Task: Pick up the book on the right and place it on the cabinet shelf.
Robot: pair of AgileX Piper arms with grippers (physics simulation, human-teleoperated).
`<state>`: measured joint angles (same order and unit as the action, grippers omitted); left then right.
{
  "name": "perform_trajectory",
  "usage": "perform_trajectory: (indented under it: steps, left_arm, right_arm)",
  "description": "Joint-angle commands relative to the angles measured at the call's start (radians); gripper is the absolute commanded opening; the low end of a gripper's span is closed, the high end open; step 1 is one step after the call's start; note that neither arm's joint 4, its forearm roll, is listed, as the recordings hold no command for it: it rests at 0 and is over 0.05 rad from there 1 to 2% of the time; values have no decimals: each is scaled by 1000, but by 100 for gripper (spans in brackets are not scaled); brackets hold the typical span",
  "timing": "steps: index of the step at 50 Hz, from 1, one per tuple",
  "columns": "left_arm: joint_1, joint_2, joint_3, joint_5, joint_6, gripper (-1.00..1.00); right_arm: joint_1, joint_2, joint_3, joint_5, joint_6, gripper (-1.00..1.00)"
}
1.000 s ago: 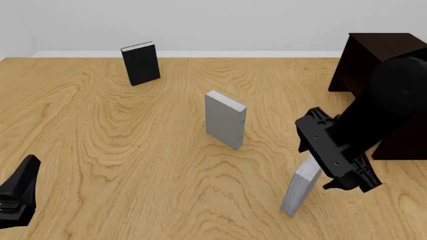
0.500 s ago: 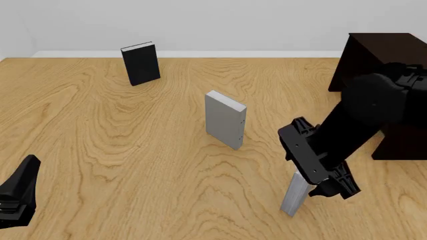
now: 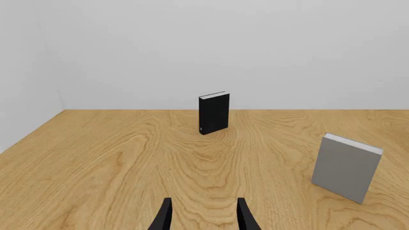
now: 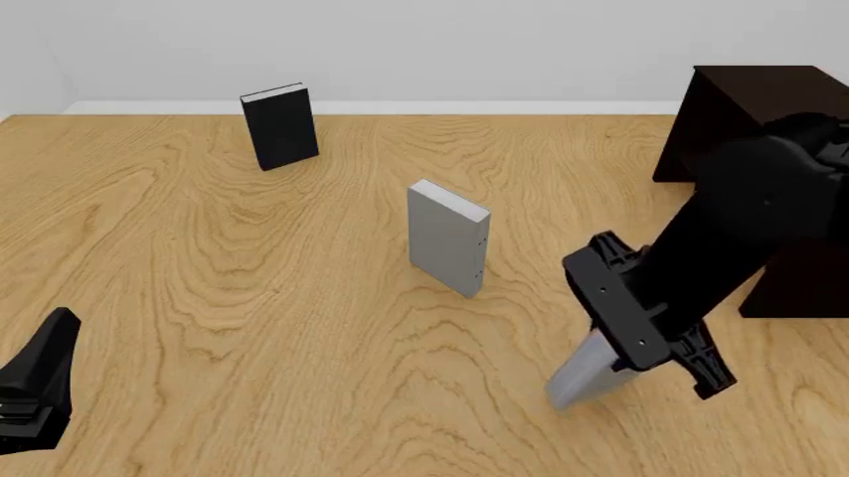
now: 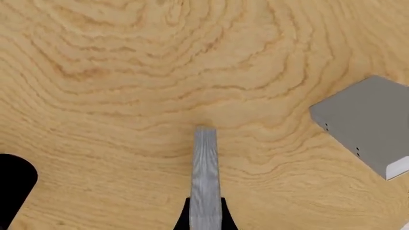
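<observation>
Wood-grain table (image 4: pixel 265 298) is filling the scene under a pale wall, front view. Your right gripper (image 4: pixel 623 363) is sitting at about 4 o'clock from table centre, its fingers pinched flat against both covers of the slim grey book (image 4: pixel 580 376), with no slack showing in the right wrist view (image 5: pixel 205 218). The book is tilting: its top end is leaning toward 1 o'clock and disappearing into the gripper, its lower end is pointing to 7 o'clock. Its long axis is running along the gripper's fingers, straight out from the palm in the wrist view. You cannot tell whether that lower end is touching the table.

The thicker grey book (image 4: pixel 447 238) is standing upright near centre, at 11 o'clock from the held one and well apart. The black book (image 4: pixel 280 126) is standing upright far off at 10 o'clock. The dark cabinet (image 4: pixel 743 119) is sitting at 2 o'clock, partly behind your right arm; its shelf is hidden.

Your left gripper (image 4: pixel 38 383) is hovering at 8 o'clock, fingers (image 3: pixel 164 218) parted and holding nothing.
</observation>
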<state>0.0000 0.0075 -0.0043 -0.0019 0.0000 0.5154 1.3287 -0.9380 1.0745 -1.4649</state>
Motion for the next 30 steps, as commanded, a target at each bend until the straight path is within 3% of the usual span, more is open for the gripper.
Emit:
perform_trajectory:
  steps: [1, 7, 11, 13, 16, 19, 26, 27, 28, 30]
  left_arm:
    - [0, 0, 0, 0, 0, 100]
    - [0, 0, 0, 0, 0, 100]
    - [0, 0, 0, 0, 0, 100]
    - [0, 0, 0, 0, 0, 100]
    - [0, 0, 0, 0, 0, 100]
    - [0, 0, 0, 0, 0, 100]
    - [0, 0, 0, 0, 0, 100]
    - [0, 0, 0, 0, 0, 100]
    - [0, 0, 0, 0, 0, 100]
    - [0, 0, 0, 0, 0, 100]
  right_arm:
    - [-63, -67, -23, 55, -32, -100]
    - [-109, -122, -34, 85, -65, -100]
    - [-110, -151, -64, 121, -55, -100]
    - [-171, -196, -40, 114, -125, -100]
    - [-211, -235, -38, 110, -163, -100]
    - [-261, -277, -24, 57, -202, -100]
    - [-261, -335, -5, -37, -208, -100]
    - [-252, -350, 8, -69, -220, -100]
    - [-272, -375, 46, -145, -270, -100]
    - [-250, -361, 17, -144, -221, -100]
